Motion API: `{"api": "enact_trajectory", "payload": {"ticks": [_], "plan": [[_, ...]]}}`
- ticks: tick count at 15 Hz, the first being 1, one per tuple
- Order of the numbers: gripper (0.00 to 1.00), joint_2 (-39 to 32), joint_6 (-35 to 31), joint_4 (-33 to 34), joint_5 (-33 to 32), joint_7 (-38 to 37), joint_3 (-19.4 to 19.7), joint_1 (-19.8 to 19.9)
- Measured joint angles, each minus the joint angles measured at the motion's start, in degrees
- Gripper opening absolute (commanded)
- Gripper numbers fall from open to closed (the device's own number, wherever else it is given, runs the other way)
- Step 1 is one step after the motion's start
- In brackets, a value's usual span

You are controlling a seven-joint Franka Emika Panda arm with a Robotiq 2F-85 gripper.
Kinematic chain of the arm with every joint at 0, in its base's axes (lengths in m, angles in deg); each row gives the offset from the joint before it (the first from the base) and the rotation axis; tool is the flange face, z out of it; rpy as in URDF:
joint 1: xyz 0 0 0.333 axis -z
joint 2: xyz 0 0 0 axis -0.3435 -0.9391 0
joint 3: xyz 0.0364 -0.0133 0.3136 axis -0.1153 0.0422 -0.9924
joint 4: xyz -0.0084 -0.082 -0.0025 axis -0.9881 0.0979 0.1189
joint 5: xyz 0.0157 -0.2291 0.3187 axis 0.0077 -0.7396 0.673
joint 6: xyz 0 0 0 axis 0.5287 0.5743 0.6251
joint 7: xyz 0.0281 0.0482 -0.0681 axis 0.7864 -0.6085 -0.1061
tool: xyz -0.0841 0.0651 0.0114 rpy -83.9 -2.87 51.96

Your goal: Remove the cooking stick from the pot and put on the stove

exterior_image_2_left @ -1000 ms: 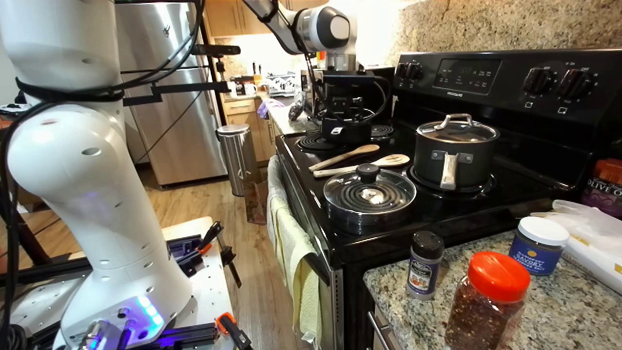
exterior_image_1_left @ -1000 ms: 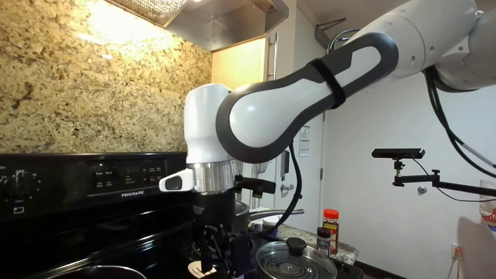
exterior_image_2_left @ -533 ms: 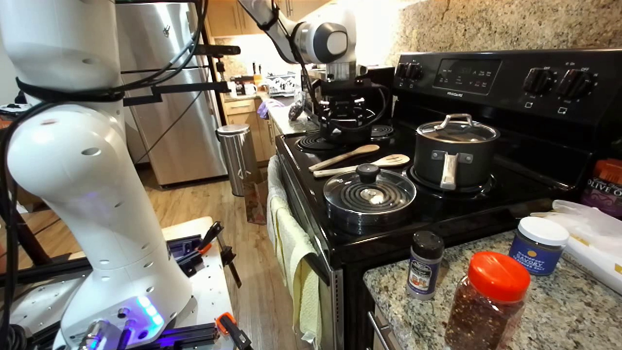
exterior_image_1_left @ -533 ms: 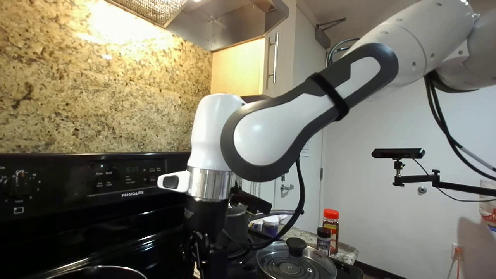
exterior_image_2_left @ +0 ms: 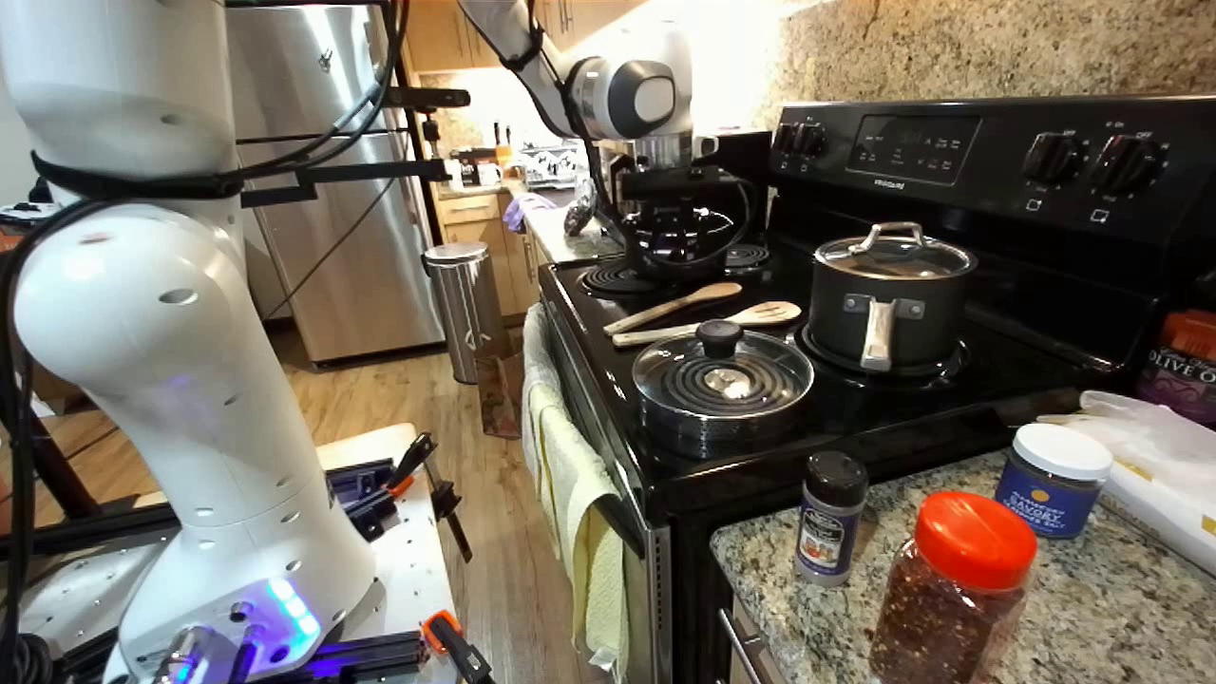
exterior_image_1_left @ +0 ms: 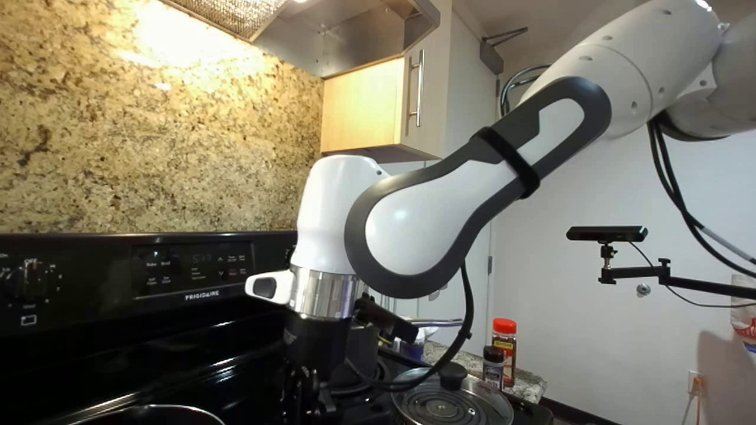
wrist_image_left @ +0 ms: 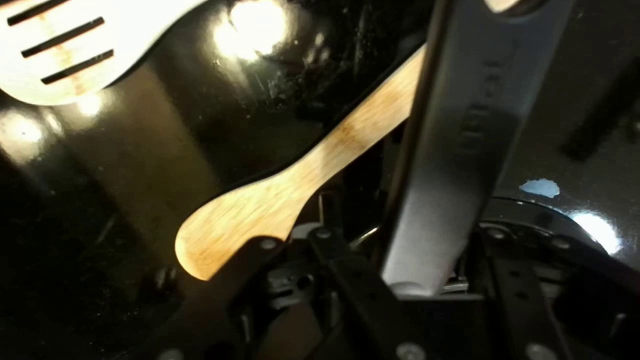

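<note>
Two wooden utensils lie on the black stove top: a plain cooking stick and a slotted one; both also show in an exterior view, as the plain stick and the slotted stick. A grey metal handle runs between the fingers of my gripper. A gap shows beside the handle, so the jaws stand open around it; the fingertips are largely hidden. The vessel on this handle is mostly out of sight. A dark pot with a glass lid sits on a burner; its inside cannot be made out.
A low pan under a glass lid stands near the stove's front corner. Jars, among them a red-capped one, stand on the granite counter. A dark round rim shows at the lower left of an exterior view. The control panel rises behind.
My arm has come down toward the stove, and the wrist has tilted and turned. The pale slotted head, visible earlier below the gripper in an exterior view, is now hidden there. Both utensils lie unmoved.
</note>
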Motion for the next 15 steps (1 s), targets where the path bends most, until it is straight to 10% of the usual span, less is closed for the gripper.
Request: {"api": "enact_trajectory", "payload": {"ticks": [6,15], "plan": [[0.04,0.0,0.0,-0.4,0.0,0.0,-0.2,0.0],[0.07,0.2,4.0,-0.9,0.0,0.3,-1.5,0.0]]}}
